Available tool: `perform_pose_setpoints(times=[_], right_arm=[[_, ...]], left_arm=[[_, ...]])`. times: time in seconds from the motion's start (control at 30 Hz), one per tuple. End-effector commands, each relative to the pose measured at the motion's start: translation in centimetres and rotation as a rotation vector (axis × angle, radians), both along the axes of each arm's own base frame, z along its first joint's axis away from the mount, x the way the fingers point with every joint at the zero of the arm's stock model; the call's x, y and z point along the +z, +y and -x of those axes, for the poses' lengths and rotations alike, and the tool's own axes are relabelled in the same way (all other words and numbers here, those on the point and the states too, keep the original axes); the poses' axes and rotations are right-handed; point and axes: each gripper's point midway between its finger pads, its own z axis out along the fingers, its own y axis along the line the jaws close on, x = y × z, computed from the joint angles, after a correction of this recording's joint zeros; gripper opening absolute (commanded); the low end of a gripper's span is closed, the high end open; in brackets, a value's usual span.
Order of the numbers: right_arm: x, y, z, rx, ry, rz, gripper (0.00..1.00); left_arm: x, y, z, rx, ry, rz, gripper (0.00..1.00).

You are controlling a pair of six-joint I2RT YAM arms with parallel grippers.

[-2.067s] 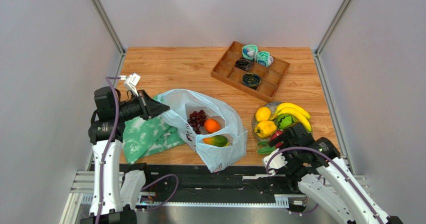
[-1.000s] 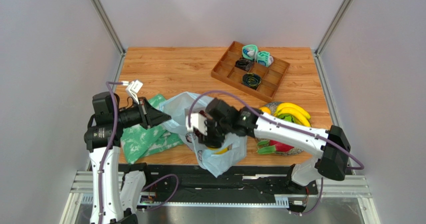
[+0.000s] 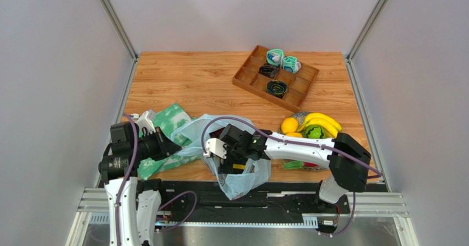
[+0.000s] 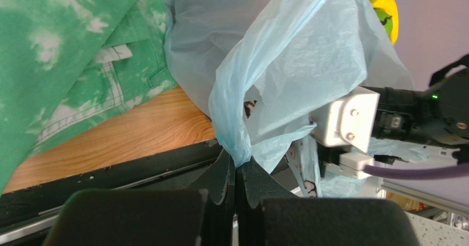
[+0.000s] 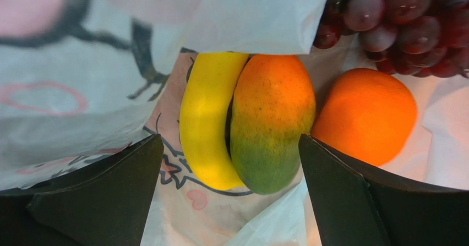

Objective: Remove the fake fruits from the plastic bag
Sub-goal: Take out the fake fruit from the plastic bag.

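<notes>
White arm links (image 3: 297, 145), black joints (image 3: 347, 164), purple cables (image 3: 231, 118), dark claw fingers (image 5: 93, 202)

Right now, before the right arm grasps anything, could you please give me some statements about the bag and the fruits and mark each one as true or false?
1. The left gripper is shut on an edge of the plastic bag. True.
2. The right gripper is shut on the orange. False: it is open, with the mango in view between its fingers; the orange lies beside the mango.
3. The grapes lie inside the bag. True.
4. The lemon lies inside the bag. False: it lies on the plate, to the right of the bag.
</notes>
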Motion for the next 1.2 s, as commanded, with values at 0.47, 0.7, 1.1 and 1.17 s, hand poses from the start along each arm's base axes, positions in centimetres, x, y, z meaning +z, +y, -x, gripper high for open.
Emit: perform_pose_setpoints(times=[0.47, 0.7, 1.1, 1.17], right_arm=[[0.8, 1.4, -2.8, 0.019, -0.099, 0.069, 0.49], [11.3, 0.9, -2.3, 0.051, 0.007, -0.024, 0.36], [26.5, -1.8, -5.2, -0.154, 0.011, -0.413, 0.33], [27.1, -5.9, -9.0, -0.342, -0.023, -0.424, 0.34]], left_arm=[[1.2, -1.7, 0.4, -0.054, -0.111, 0.099, 0.0], [2.7, -1.8, -1.0, -0.077, -0.15, 0.113, 0.0], [5.0, -1.1, -3.9, -0.083, -0.229, 0.089, 0.0], [5.3, -0.9, -4.1, -0.088, -0.233, 0.079, 0.0]])
